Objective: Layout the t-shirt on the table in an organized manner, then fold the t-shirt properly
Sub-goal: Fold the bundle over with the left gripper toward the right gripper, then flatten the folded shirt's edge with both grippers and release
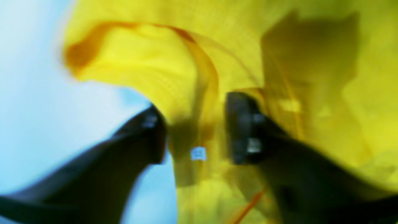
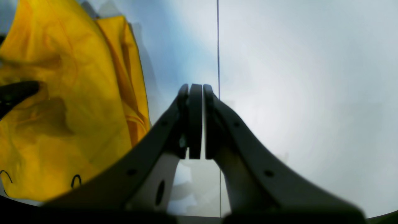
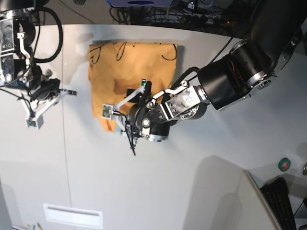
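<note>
The orange-yellow t-shirt (image 3: 144,62) lies on the table (image 3: 192,158) as a rough rectangle, with black drawing lines along its far edge. My left gripper (image 3: 127,103) is low over the shirt's near-left corner. In the blurred left wrist view its black fingers (image 1: 155,133) stand apart, open, with a fold of the t-shirt (image 1: 140,56) in the gap between and behind them. My right gripper (image 3: 71,92) hangs over bare table to the left of the shirt. It is shut (image 2: 196,93) on nothing, and the t-shirt (image 2: 62,93) lies off to its side.
A thin dark seam (image 2: 217,46) runs across the table. A green tape roll (image 3: 284,164) and a keyboard (image 3: 283,201) sit at the near right corner. Cables (image 3: 192,14) crowd the far edge. The left arm's bulky body (image 3: 230,81) reaches in from the right.
</note>
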You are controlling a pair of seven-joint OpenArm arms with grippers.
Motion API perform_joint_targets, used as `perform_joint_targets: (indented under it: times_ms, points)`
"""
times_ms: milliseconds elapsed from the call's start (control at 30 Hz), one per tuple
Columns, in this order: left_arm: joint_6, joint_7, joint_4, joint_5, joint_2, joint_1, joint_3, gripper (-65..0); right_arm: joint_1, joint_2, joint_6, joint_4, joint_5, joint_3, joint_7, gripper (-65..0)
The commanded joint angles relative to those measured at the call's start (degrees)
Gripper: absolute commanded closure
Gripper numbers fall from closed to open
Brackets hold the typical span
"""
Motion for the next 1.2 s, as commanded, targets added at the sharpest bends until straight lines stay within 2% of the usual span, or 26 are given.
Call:
perform_joint_targets:
  times_ms: [0, 100, 200, 267, 333, 367, 433, 533, 667, 933, 1033, 1167]
  points:
    - [0.00, -0.71, 1.48, -0.17, 0.57, -1.70, -2.29, -38.3, 0.65, 0.56, 0.02, 0.84, 0.24, 0.21, 0.75, 0.0]
    - [0.00, -0.62, 5.79, -0.17, 0.13, -1.08, -8.35, -42.5, -0.31, 0.47, 0.02, 1.37, 0.24, 0.13, 0.75, 0.0]
    - [0.00, 3.60, 13.35, -0.26, -1.28, 2.44, -17.93, -36.5, -2.07, 0.30, 0.02, 3.30, 0.24, -0.14, 0.75, 0.0]
    - [0.00, 7.91, 21.53, -0.26, -1.54, 7.80, -25.93, -23.0, -3.83, -0.32, 0.02, 5.23, 0.15, -2.42, 0.75, 0.0]
    - [0.00, 10.72, 30.49, 0.26, -1.63, 15.09, -33.32, -1.3, -5.50, -0.67, 0.02, 6.91, 0.15, -5.24, 0.75, 0.0]
    - [0.18, 11.25, 34.18, 0.44, -1.72, 19.05, -36.31, 0.0, -6.12, -0.76, 0.02, 7.43, 0.06, -6.91, 1.01, 0.0]
    - [0.18, 11.16, 40.07, 0.44, -1.81, 27.05, -42.02, 0.0, -7.52, -0.76, 0.02, 7.52, -0.12, -11.04, 3.47, 0.0]
    - [0.27, 11.07, 42.89, 0.44, -1.90, 36.37, -48.79, 0.0, -9.02, -0.67, 0.02, 7.17, -0.12, -16.14, 8.31, 0.0]
    - [0.27, 10.98, 42.54, 0.44, -1.90, 44.11, -53.01, 0.0, -9.19, -0.67, 0.02, 7.08, -0.12, -20.62, 10.51, 0.0]
    - [0.27, 10.72, 39.02, 0.44, -2.77, 49.38, -52.40, 0.0, -8.14, -1.81, -0.07, -1.18, -0.12, -23.17, 12.00, 0.0]
    - [0.27, 6.23, 33.75, 0.44, -3.04, 49.82, -52.31, 0.0, -8.40, -1.72, -0.07, -5.23, -0.12, -23.17, 15.69, 0.0]
    - [0.27, 0.52, 26.45, 0.53, -3.04, 50.52, -52.40, 0.0, -8.40, -1.90, -0.07, -9.18, -0.12, -23.26, 17.71, 0.0]
